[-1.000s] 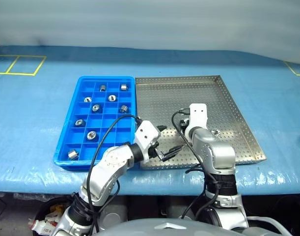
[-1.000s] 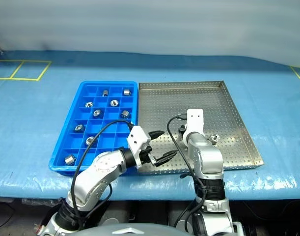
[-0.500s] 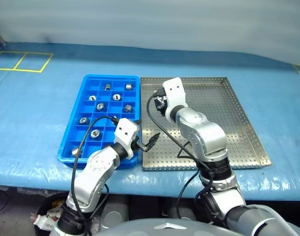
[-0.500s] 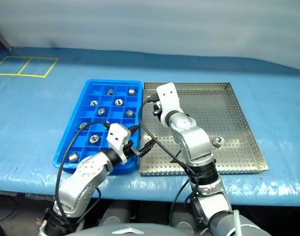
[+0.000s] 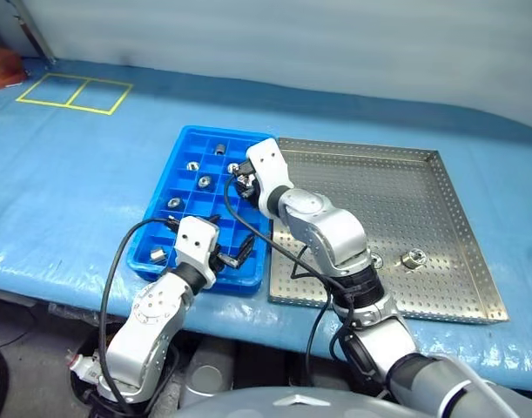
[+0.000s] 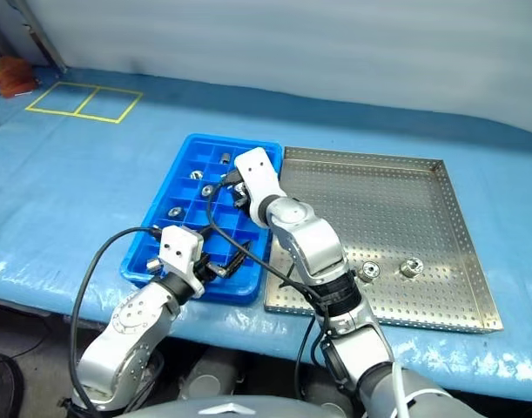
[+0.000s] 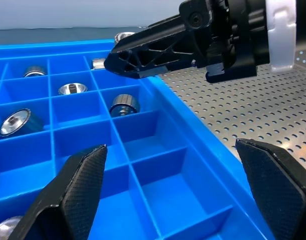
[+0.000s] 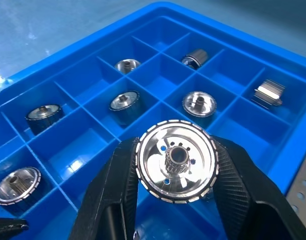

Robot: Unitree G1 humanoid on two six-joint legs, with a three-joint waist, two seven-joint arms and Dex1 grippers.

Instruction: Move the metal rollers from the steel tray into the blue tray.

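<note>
My right gripper (image 8: 175, 150) is shut on a shiny metal roller (image 8: 175, 172) and holds it above the middle compartments of the blue tray (image 6: 235, 294). Several rollers (image 5: 205, 182) lie in the blue tray's cells, mostly toward its far and left side. Two more rollers (image 5: 414, 259) rest on the perforated floor of the steel tray (image 5: 379, 200), near its front right. My left gripper (image 7: 170, 150) stands open and empty over the blue tray's near right corner, just below the right gripper (image 5: 242, 183).
The two trays sit side by side on a blue table cover, the steel one on the right. Yellow tape squares (image 5: 74, 91) mark the cover at the far left, beside an orange object (image 5: 3, 65). The table's front edge runs just before the trays.
The camera has swung left. My right gripper carried the roller up and left from the steel tray to above the blue tray. The left gripper shifted left off the steel tray's front edge.
</note>
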